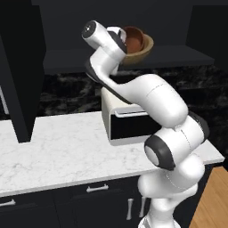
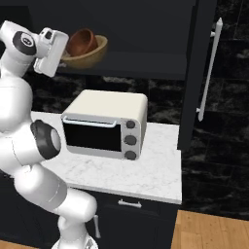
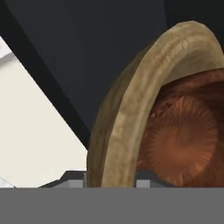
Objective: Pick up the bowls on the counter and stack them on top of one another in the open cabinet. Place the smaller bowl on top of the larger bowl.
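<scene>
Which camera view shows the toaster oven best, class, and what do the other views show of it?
The right base view: the toaster oven shows whole, with its glass door, handle and three knobs, standing on the counter. In the left base view the arm covers most of it. The hand view gives just a cream surface, likely its top.
</scene>
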Controlling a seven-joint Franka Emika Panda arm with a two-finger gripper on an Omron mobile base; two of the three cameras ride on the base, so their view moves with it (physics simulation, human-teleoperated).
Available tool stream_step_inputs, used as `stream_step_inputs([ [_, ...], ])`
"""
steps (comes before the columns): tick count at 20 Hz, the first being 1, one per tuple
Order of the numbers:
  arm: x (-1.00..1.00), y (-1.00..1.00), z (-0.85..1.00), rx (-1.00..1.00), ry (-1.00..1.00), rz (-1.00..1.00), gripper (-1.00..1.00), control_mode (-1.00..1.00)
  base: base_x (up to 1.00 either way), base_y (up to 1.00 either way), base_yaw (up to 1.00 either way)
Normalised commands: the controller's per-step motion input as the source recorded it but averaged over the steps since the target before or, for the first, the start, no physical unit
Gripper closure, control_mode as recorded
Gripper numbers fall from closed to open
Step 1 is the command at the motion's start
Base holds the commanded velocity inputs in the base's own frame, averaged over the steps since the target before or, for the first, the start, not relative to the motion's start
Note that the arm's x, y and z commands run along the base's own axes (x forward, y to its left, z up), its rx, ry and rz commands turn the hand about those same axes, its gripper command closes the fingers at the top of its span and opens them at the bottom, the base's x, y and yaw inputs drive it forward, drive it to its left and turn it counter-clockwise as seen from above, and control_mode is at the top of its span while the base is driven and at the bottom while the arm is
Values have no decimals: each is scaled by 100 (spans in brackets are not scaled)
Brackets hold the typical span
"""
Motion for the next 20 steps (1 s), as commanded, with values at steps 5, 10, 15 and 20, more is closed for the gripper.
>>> stream_step_inputs([
  [5,79,-2,0,2,3,0,-100,-100,0,0,0],
  [10,1,-1,-1,0,0,0,-100,-100,0,0,0],
  [15,-50,0,0,0,-17,0,-100,-100,0,0,0],
  [20,-98,0,-29,0,-37,0,-100,-100,0,0,0],
])
